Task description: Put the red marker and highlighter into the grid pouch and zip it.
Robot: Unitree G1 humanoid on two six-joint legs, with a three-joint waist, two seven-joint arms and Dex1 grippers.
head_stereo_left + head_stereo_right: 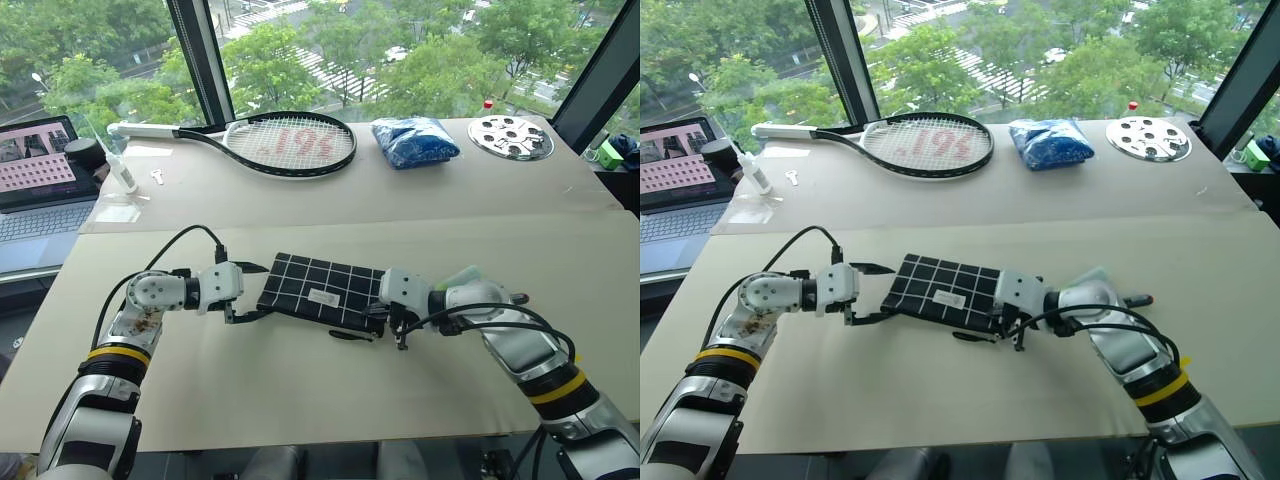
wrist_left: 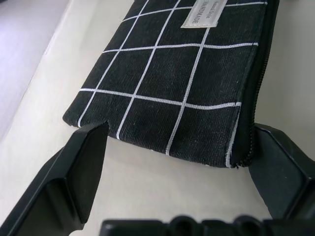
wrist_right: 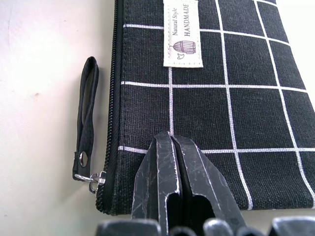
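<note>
Lying flat on the tan surface (image 1: pixel 300 390), the grid pouch (image 1: pixel 322 289) is sitting between both arms. The left jaws (image 1: pixel 252 292), at its nine o'clock end, are standing spread; the right jaws (image 3: pixel 173 147), pressed together, are touching its three o'clock end beside the zipper strap (image 3: pixel 86 123).

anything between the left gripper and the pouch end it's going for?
Nothing visible. The left gripper has its fingers spread just short of the near end of the grid pouch, with only bare table in the gap. The right gripper rests shut on the pouch's other end.
</note>
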